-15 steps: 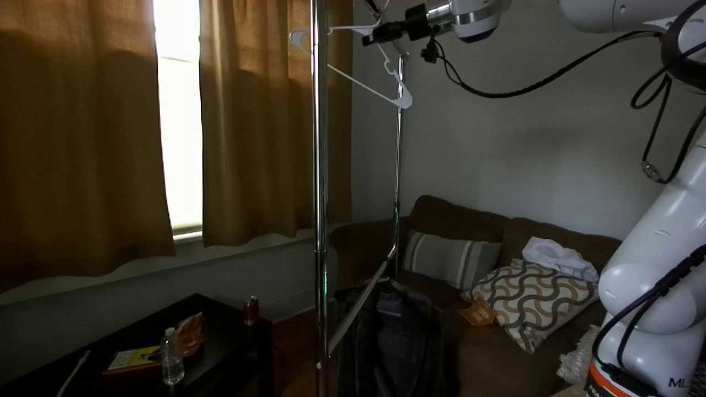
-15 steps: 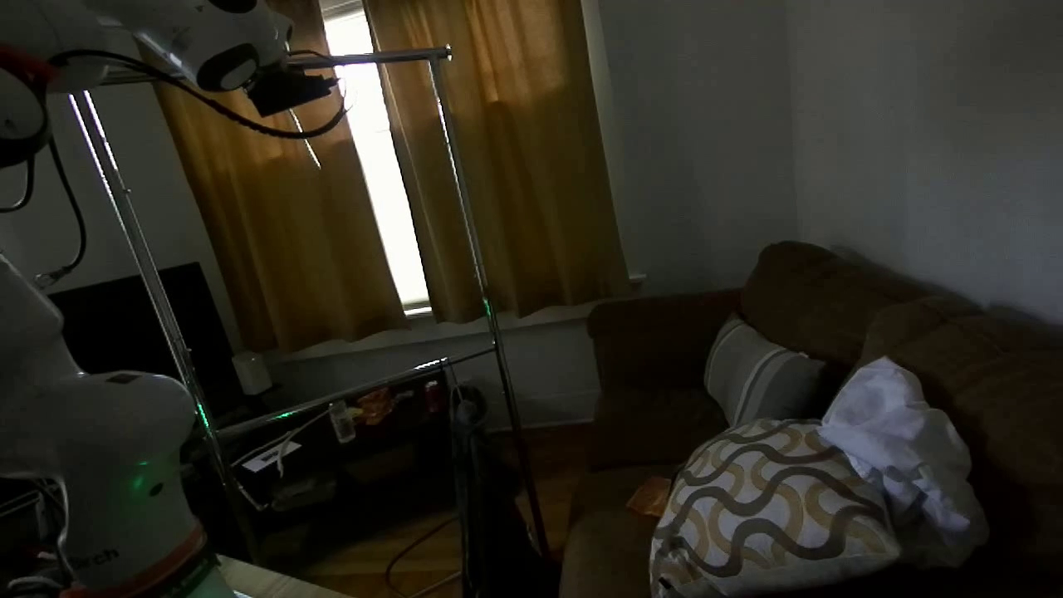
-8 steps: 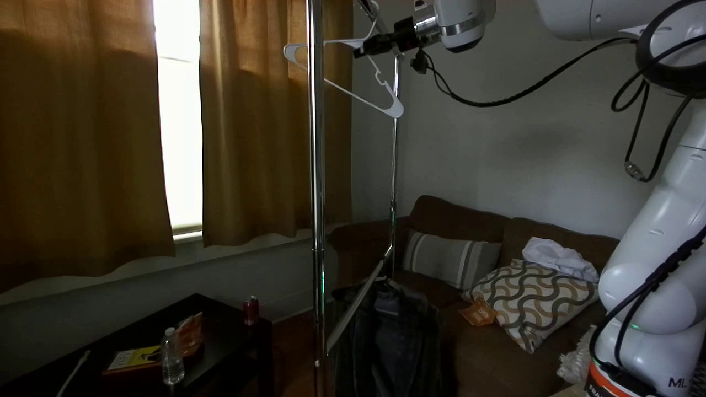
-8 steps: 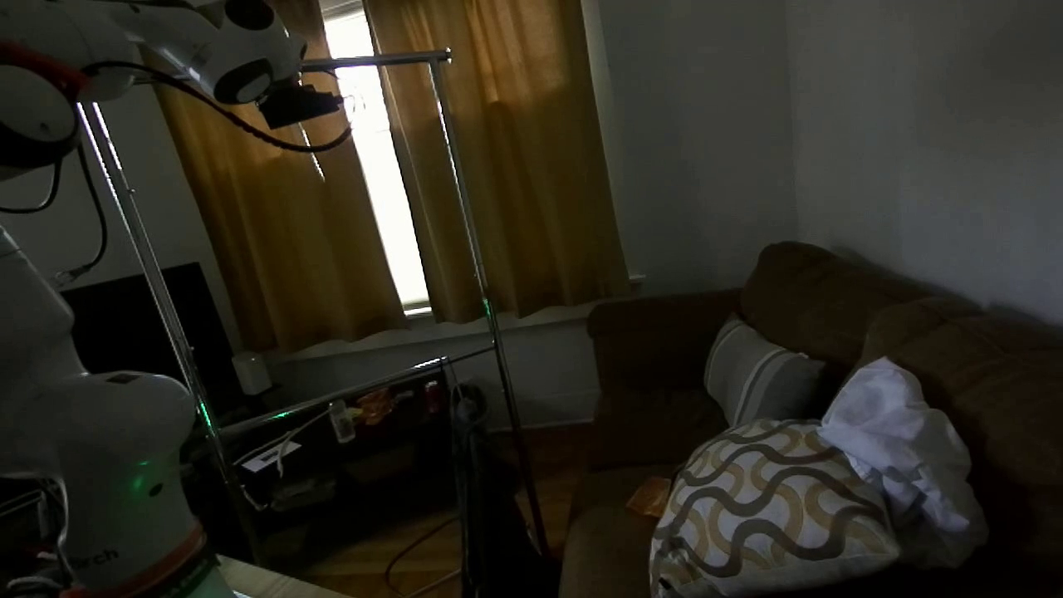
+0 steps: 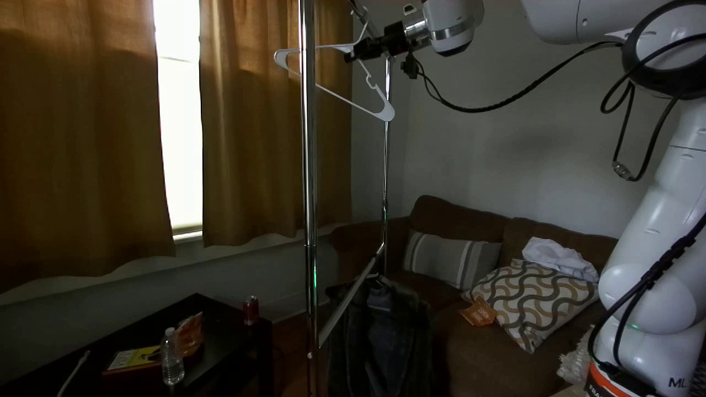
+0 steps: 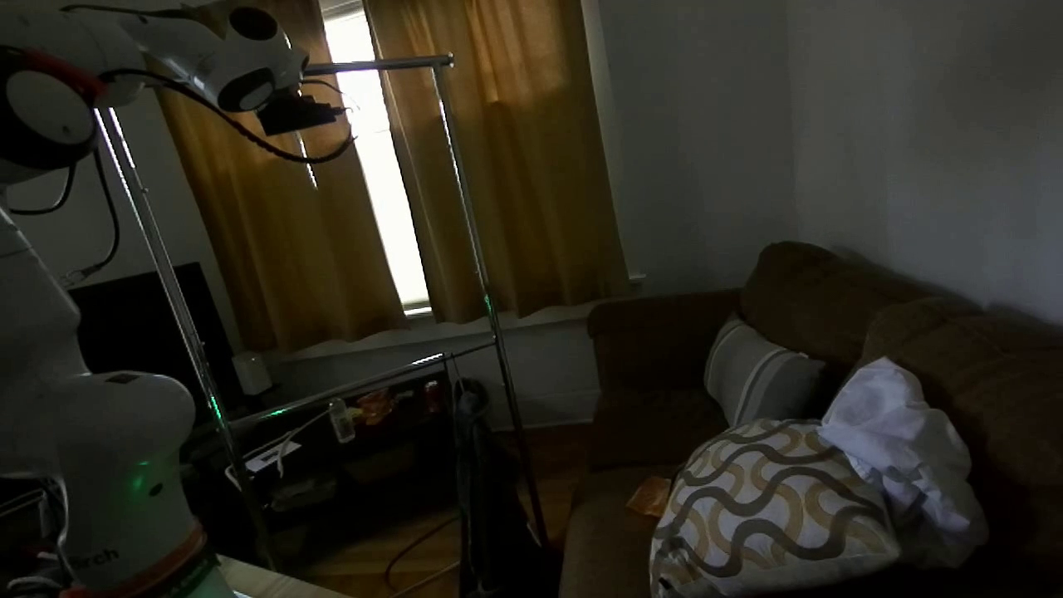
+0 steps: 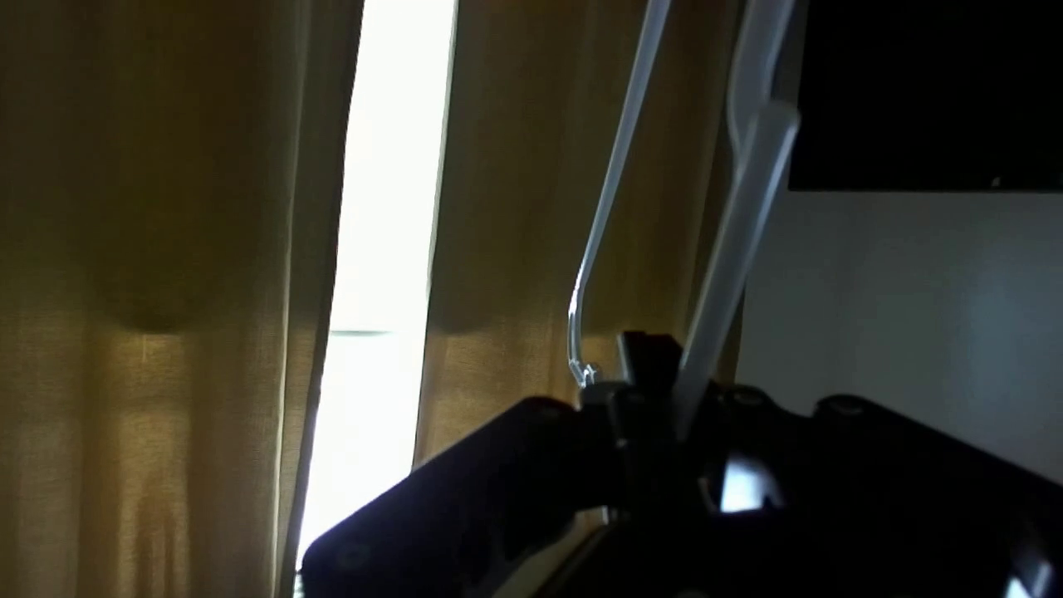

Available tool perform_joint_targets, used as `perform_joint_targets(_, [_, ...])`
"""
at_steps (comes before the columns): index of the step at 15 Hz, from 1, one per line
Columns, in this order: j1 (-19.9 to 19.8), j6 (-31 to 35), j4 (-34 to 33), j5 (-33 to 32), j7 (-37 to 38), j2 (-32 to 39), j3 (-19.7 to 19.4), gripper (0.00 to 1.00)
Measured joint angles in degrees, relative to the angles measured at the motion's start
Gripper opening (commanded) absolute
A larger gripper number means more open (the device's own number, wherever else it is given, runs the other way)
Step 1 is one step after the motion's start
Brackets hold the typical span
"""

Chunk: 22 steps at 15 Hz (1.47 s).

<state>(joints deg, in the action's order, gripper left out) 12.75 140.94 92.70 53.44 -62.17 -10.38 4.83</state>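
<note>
My gripper (image 5: 358,52) is shut on a white plastic hanger (image 5: 388,112) in an exterior view. The gripper (image 6: 303,112) and a thin strip of the hanger (image 6: 308,166) also show in an exterior view. In the wrist view the dark fingers (image 7: 652,374) close on a white bar of the hanger (image 7: 731,266). The hanger's hook end rises beside the top rail of a chrome clothes rack (image 5: 308,165); I cannot tell whether it sits over the rail. The rack (image 6: 457,166) stands between the arm and the window. A dark jacket (image 5: 380,331) hangs on its lower rail.
A black low table (image 5: 226,331) bears a bottle (image 5: 172,361), a red can (image 5: 251,310) and an orange bag (image 5: 190,333). A brown sofa (image 6: 664,332) with a patterned cushion (image 6: 772,507) stands beside the rack. Curtains (image 5: 248,138) hang behind.
My gripper and the hanger have moved down and toward the window, left in an exterior view. The rack and the hanging jacket have shifted the same way. The gripper stays shut on the hanger.
</note>
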Motion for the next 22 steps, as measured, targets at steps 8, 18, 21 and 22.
perform_joint_targets(8, [0.00, -0.01, 0.09, -3.37, 5.94, -0.26, 1.31, 0.01])
perform_joint_targets(18, [0.05, -0.01, 3.95, -11.60, 14.95, -4.71, 2.36, 0.45])
perform_joint_targets(21, [0.06, -0.01, 5.49, -14.09, 16.34, -5.49, 2.36, 0.69])
perform_joint_targets(22, [0.06, -0.01, 5.85, -14.96, 16.87, -5.65, 2.33, 0.76])
